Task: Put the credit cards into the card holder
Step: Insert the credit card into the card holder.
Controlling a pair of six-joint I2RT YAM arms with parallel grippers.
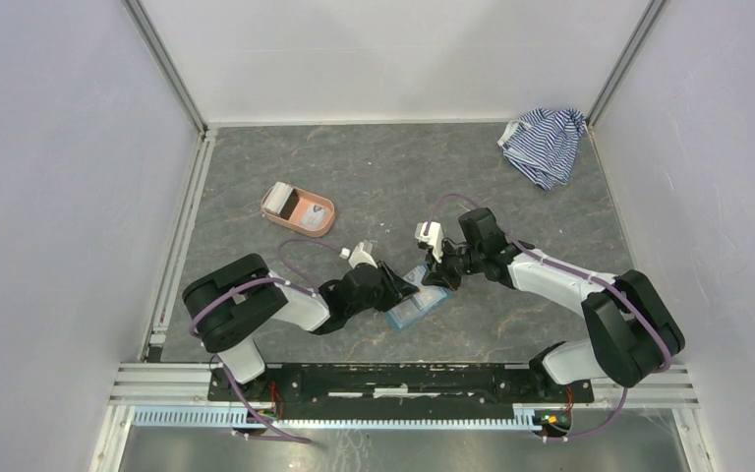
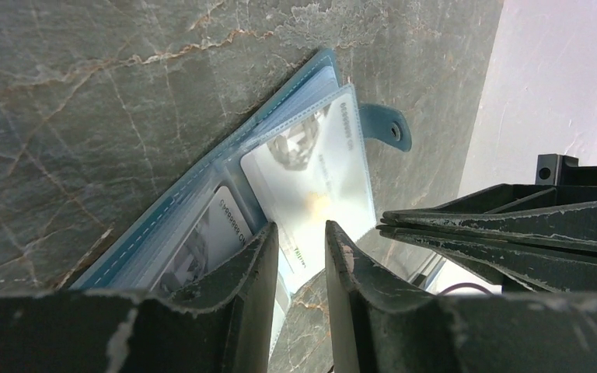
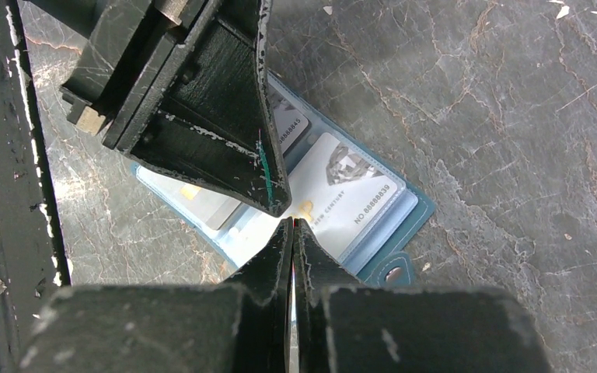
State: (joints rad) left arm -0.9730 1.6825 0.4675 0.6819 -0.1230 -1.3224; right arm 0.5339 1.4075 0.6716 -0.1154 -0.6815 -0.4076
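Left claw (image 2: 301, 230) parted, right claw (image 3: 291, 224) pinched shut (both reaching inward).

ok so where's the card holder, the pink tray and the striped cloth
card holder (image 1: 415, 310): top view, on its open inside
pink tray (image 1: 328, 218): top view, on its right end rim
striped cloth (image 1: 546, 143): top view, on the middle of the bundle

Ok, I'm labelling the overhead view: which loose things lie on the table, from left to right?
Salmon-pink tray → teal card holder → blue-and-white striped cloth.
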